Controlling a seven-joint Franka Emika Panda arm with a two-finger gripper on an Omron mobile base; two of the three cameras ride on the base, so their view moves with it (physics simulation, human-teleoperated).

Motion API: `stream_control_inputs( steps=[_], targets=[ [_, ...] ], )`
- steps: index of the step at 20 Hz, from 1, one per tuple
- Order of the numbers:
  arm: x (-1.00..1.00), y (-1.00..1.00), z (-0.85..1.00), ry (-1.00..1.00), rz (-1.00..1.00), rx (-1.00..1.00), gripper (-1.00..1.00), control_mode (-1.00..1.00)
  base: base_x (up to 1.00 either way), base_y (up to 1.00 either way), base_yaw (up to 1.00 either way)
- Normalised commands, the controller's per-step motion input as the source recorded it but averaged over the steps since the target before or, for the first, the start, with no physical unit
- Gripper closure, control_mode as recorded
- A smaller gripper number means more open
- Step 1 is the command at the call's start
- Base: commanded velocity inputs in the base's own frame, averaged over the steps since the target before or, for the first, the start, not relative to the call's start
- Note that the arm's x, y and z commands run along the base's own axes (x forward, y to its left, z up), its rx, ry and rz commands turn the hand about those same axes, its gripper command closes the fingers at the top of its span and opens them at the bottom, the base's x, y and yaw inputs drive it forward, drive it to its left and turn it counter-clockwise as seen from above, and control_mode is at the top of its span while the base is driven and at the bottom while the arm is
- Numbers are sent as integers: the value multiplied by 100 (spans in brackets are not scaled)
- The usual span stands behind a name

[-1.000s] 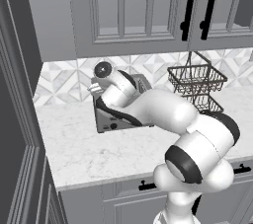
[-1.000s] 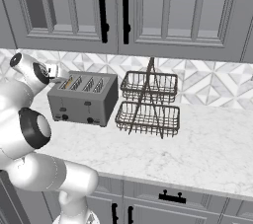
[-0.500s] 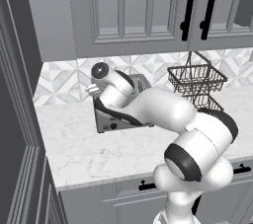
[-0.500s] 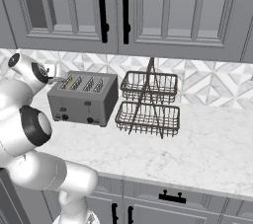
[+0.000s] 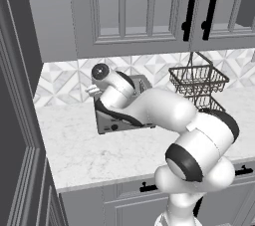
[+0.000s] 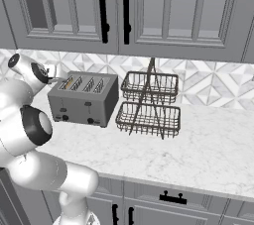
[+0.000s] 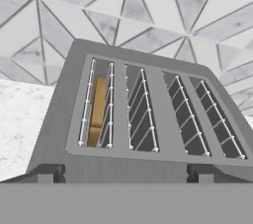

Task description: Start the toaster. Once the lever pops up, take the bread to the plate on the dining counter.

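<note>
The grey four-slot toaster (image 6: 84,101) stands on the marble worktop against the tiled wall; my arm covers most of it in the left base view, where its front (image 5: 117,122) shows low. The bread (image 7: 98,110), golden-tan, sits down inside the leftmost slot of the toaster (image 7: 163,77). My gripper (image 6: 57,78) hovers at the toaster's left front top edge, also seen as the gripper (image 5: 92,90) and from the hand as the gripper (image 7: 126,173). Its fingertips (image 7: 47,172) stand wide apart, open and holding nothing. The plate and dining counter are out of view.
A two-tier black wire basket (image 6: 149,106) stands just right of the toaster, seen too as the basket (image 5: 198,78). Wall cabinets with black handles (image 6: 103,8) hang above. A tall dark cabinet side (image 5: 17,120) bounds the worktop's left end.
The jaws are still wide open. The hand stays at the toaster's left front edge, barely shifted.
</note>
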Motion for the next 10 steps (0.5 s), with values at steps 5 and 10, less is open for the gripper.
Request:
stream_control_inputs(
  steps=[5, 10],
  targets=[
    [9, 3, 0, -2, 0, 0, -100, -100, 0, 0, 0],
    [10, 8, -2, -1, 0, 0, -100, -100, 0, 0, 0]
  ],
)
